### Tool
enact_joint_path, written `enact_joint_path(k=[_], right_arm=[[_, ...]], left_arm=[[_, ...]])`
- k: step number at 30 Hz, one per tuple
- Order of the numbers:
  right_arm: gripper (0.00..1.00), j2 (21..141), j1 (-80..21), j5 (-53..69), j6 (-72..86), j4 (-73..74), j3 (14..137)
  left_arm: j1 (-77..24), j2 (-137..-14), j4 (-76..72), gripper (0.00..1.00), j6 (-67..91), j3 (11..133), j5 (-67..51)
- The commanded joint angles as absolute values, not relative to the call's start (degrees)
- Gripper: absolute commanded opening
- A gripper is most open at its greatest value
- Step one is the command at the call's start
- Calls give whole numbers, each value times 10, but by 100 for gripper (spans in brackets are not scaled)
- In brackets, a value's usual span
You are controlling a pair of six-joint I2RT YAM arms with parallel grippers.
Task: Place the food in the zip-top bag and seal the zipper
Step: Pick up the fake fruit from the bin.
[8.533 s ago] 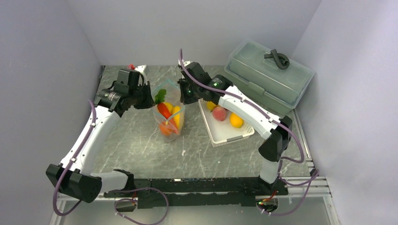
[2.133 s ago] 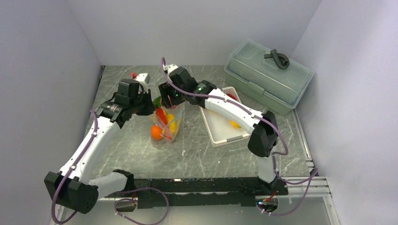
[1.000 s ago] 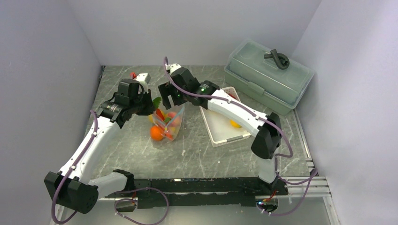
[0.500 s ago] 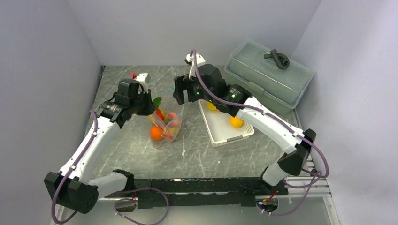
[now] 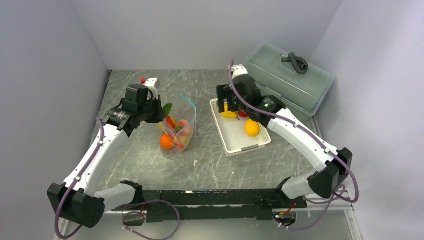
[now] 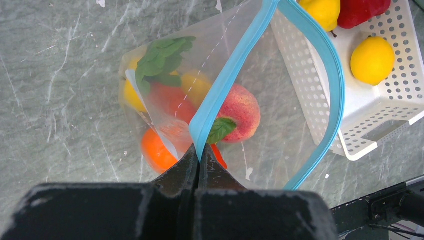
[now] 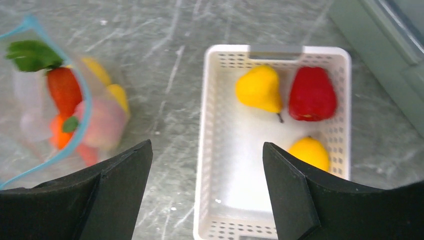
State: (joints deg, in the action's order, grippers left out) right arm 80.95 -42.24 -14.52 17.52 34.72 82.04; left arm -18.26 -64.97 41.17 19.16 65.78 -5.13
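Two-arm bagging station, seen from above and from both wrists.

**Left side.** The left gripper point(image 6: 199, 160) has its jaws pressed together on one side of the zipper point(image 6: 320, 65), away from the point where the two teal strips meet. From that point the strips spread apart, so the mouth of the bag point(image 5: 179, 125) gapes open toward the basket point(image 5: 235, 142). The bag stands on the surface point(image 5: 150, 160) left of centre, nearer the far edge than the near one, and it is held up by this grip.

**Bag contents.**
- A carrot point(image 6: 167, 100) with green leaves.
- A peach point(image 6: 242, 112) lying just inside the mouth.
- An orange point(image 6: 157, 150) low down, near the jaws.
- Two yellow lemons point(image 6: 197, 85), partly hidden behind the carrot.

**Right side.** The right gripper point(image 7: 205, 150) hangs over the basket's far end, well apart from the bag, with its jaws wide apart and nothing between them.

**Basket contents.** The basket lies right of centre, beside the bag.
- A yellow fruit point(image 7: 260, 90) beside a red pepper point(image 7: 312, 94), both at the far end.
- A single lemon point(image 7: 309, 152) nearer the middle, against the right wall.

**Background.** A lidded box point(image 5: 287, 82) sits in the far right corner.
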Motion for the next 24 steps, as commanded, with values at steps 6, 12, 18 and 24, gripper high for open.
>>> enact_joint_path(k=[6, 12, 18, 24], right_arm=[[83, 781, -328, -152, 188, 392, 756], [82, 800, -314, -190, 202, 415, 730], [82, 826, -304, -218, 207, 419, 714], [82, 867, -302, -240, 207, 415, 716]], left_arm=[[-185, -638, 395, 0, 187, 654, -59], [-185, -639, 395, 0, 187, 653, -59], [-185, -638, 395, 0, 187, 654, -59], [-185, -638, 395, 0, 187, 654, -60]])
